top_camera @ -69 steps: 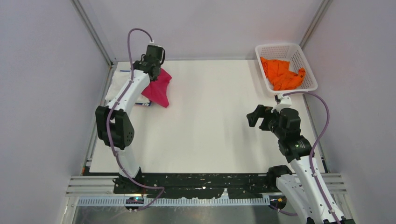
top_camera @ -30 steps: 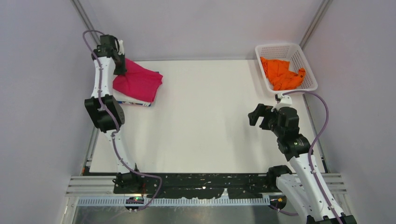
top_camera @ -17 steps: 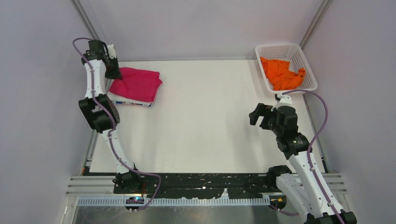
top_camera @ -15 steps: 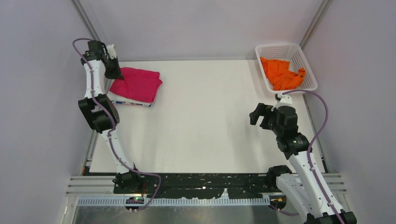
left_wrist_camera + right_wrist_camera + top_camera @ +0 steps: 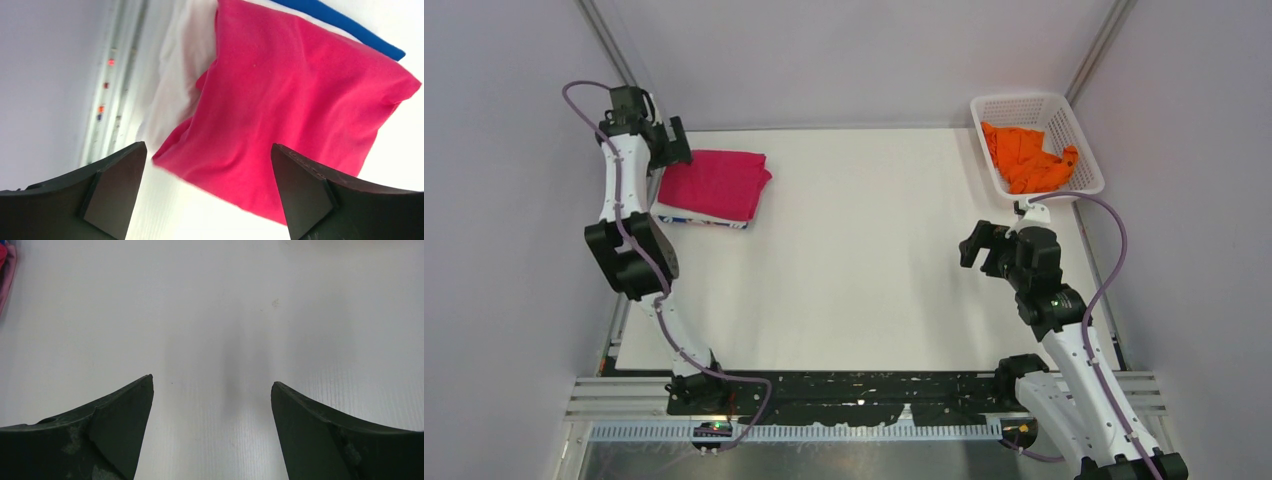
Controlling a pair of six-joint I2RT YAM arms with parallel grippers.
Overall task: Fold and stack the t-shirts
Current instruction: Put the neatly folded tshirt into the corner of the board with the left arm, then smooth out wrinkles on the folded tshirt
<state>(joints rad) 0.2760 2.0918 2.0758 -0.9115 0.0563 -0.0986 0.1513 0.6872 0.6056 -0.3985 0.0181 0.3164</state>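
T-shirt stack (image 5: pixel 686 214) lies far out, on the left. Nearer, my right gripper (image 5: pixel 970 250) hangs over the white table (image 5: pixel 864 280), jaws apart. A folded magenta-pink cloth t-shirt (image 5: pixel 717 183) tops the stack. My left gripper (image 5: pixel 672 146), jaws apart just beside it, could snag a fold. Farthest, a crumpled orange t-shirt (image 5: pixel 1024 158) sits in the white plastic lattice basket (image 5: pixel 1021 98).

The left arm (image 5: pixel 617 190) stretches to the far left, and the left gripper (image 5: pixel 670 146) points right with its jaws wide apart and empty. The right arm (image 5: pixel 1076 345) leans over the near right. The right gripper (image 5: pixel 971 250) points left, its jaws also spread and empty.
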